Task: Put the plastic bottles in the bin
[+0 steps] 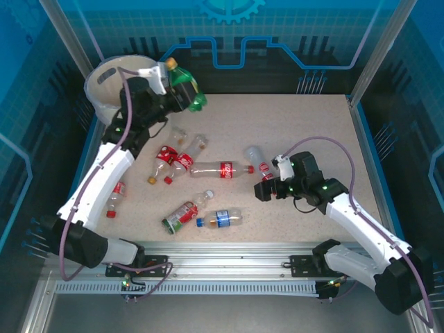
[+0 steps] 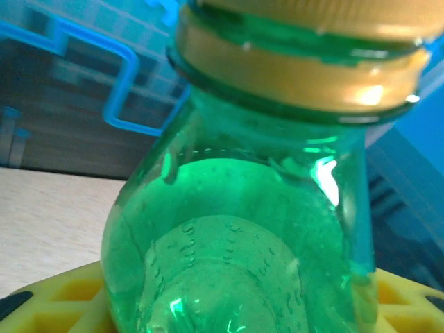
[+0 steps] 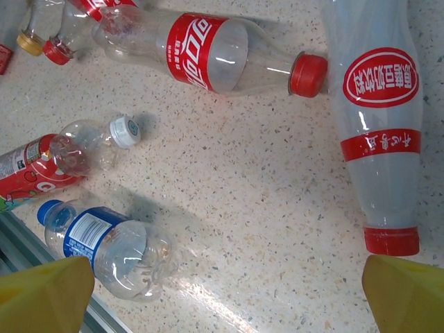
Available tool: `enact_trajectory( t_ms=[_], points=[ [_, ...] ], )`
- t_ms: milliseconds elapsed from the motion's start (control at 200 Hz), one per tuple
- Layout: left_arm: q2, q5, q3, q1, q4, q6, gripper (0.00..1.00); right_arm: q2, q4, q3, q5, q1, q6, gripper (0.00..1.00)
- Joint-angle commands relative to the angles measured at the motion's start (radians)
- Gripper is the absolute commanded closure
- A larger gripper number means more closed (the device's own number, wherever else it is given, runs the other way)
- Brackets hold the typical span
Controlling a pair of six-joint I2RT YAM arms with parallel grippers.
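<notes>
The left end effector [image 1: 182,89] is clenching a green bottle [image 1: 191,91] and holding it off the bench [image 1: 312,132], just beside the right side of the cream-white bin [image 1: 104,78], which is standing at the far left corner. The bottle is tilting, its yellow cap [image 1: 171,64] pointing up toward the bin's rim. From the left wrist, the green bottle [image 2: 236,236] is sitting between the yellow fingers [image 2: 62,305], with the cap [image 2: 305,66] at the top. The right end effector [image 1: 262,189] is hanging released and empty, low over the middle of the bench, jaws spread wide. In its wrist view the right end effector [image 3: 222,312] is showing its yellow fingertips [image 3: 41,298] in the two bottom corners, with speckled bench [image 3: 243,208] between them. An oval-labelled bottle [image 3: 378,125] is lying just ahead of the right-hand fingertip, red cap toward it. A long red-labelled bottle [image 3: 208,48] is lying crosswise with its cap close against that bottle's side. A blue-labelled bottle [image 3: 104,246] is lying near the other fingertip, beside a white-capped bottle [image 3: 76,149]. More bottles are lying scattered on the left half of the bench [image 1: 170,156].
</notes>
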Motion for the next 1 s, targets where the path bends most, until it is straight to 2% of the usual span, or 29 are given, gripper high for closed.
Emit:
enact_trajectory(
  t_ms=[0, 130, 285, 405, 510, 635, 821, 996],
  points=[
    [0.013, -0.111, 0.058, 0.086, -0.113, 0.1, 0.79, -0.038, -0.042, -0.015, 0.016, 0.003, -0.011, 0.0],
    [0.057, -0.188, 0.107, 0.206, -0.126, 0.121, 0.87, -0.059, -0.05, -0.03, 0.021, 0.002, -0.018, 0.0],
    [0.16, -0.178, 0.167, 0.324, -0.13, 0.093, 0.92, -0.073, -0.056, -0.044, 0.022, 0.001, -0.024, 0.0],
    [0.331, -0.165, 0.373, 0.382, -0.34, 0.162, 0.91, -0.094, -0.063, -0.061, 0.036, 0.002, -0.027, 0.0],
    [0.471, -0.136, 0.547, 0.39, -0.516, 0.247, 0.91, -0.106, -0.067, -0.077, 0.04, 0.001, -0.023, 0.0],
    [0.586, -0.094, 0.673, 0.39, -0.651, 0.293, 0.91, -0.11, -0.051, -0.103, 0.039, -0.001, -0.019, 0.0],
    [0.664, -0.055, 0.706, 0.387, -0.718, 0.335, 0.89, -0.104, -0.017, -0.132, 0.038, -0.001, -0.007, 0.0],
    [0.707, -0.033, 0.694, 0.382, -0.746, 0.363, 0.79, -0.093, -0.02, -0.125, 0.048, -0.003, -0.024, 0.0]
  ],
)
